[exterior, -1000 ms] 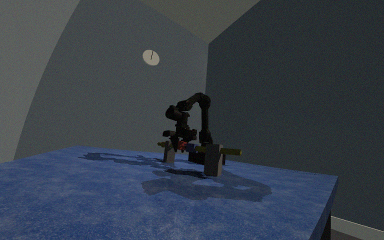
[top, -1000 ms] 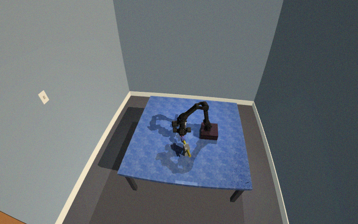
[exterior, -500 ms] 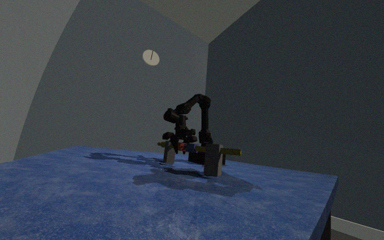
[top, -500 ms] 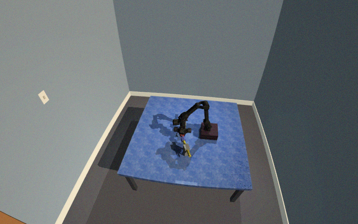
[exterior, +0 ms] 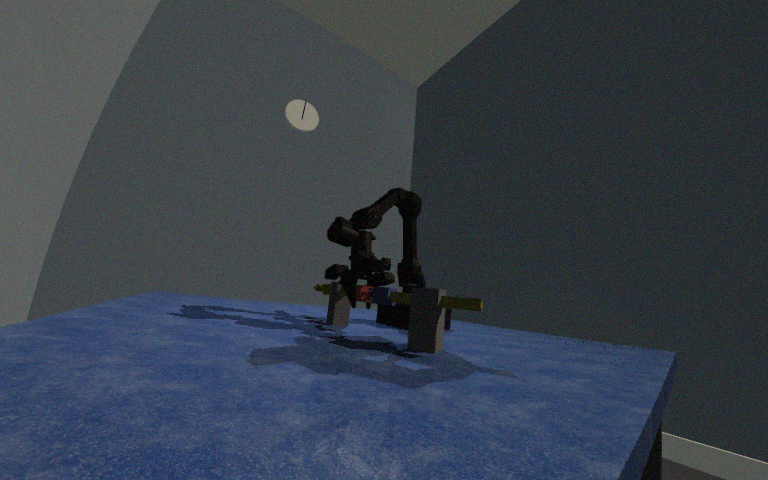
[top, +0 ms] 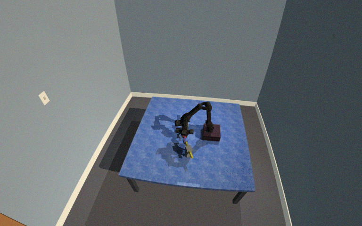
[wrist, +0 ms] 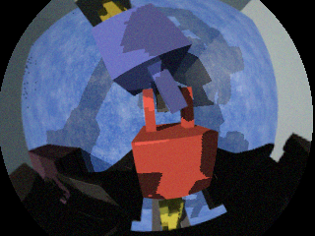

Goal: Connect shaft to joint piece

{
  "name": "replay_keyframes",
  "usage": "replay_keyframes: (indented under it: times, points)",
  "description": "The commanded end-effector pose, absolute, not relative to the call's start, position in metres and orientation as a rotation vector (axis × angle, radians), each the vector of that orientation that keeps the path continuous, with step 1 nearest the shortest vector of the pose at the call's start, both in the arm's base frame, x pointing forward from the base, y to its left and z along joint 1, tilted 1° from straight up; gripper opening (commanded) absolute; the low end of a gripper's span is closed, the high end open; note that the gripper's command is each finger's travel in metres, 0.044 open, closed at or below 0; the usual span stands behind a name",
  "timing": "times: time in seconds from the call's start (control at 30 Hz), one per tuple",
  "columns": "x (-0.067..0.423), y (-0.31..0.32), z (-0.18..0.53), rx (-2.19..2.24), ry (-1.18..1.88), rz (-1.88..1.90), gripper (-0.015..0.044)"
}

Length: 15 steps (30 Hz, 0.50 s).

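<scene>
Top view: the black arm [top: 198, 109] rises from a dark maroon base block [top: 216, 137] near the middle of the blue mottled table [top: 226, 170] and reaches toward 8 o'clock from the base, wrist pointing down. The gripper [top: 184, 136] sits directly over the joint assembly, with the yellow fixed shaft [top: 189, 153] and its grey block [top: 188, 148] just beyond it at about 5 o'clock. Exterior view: two grey blocks stand on the table, the far block [exterior: 339, 305] at 9 o'clock of the near block [exterior: 425, 327]. The fixed shaft [exterior: 461, 303] sticks out of the near block toward 3 o'clock; the second shaft [exterior: 323, 288] shows as a short yellow stub at 9 o'clock of the far block. Between the blocks lie the red joint piece [exterior: 364, 293] and a purple-blue piece [exterior: 382, 294] just beside it, with the gripper [exterior: 362, 283] lowered onto the red part. Wrist view: the red joint piece [wrist: 173, 160] fills the centre, its two prongs reaching toward 12 o'clock around a stem of the purple-blue piece [wrist: 141, 46], which is tilted toward 11 o'clock. The fingers are closed firmly on the red joint piece; the fingertips themselves are lost in shadow.
</scene>
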<state>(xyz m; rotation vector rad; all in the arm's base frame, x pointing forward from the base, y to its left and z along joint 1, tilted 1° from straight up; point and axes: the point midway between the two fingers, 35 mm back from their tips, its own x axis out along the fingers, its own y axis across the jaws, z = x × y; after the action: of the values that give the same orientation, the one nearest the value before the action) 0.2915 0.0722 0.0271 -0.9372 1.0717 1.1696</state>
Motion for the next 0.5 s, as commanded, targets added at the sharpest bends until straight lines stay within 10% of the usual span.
replay_keyframes:
  times: [0.0,0.47]
  points:
    - [0.2916,0.0721,0.0271,-0.938,1.072,1.17,0.0]
    - [0.2916,0.0721,0.0271,-0.938,1.072,1.17,0.0304]
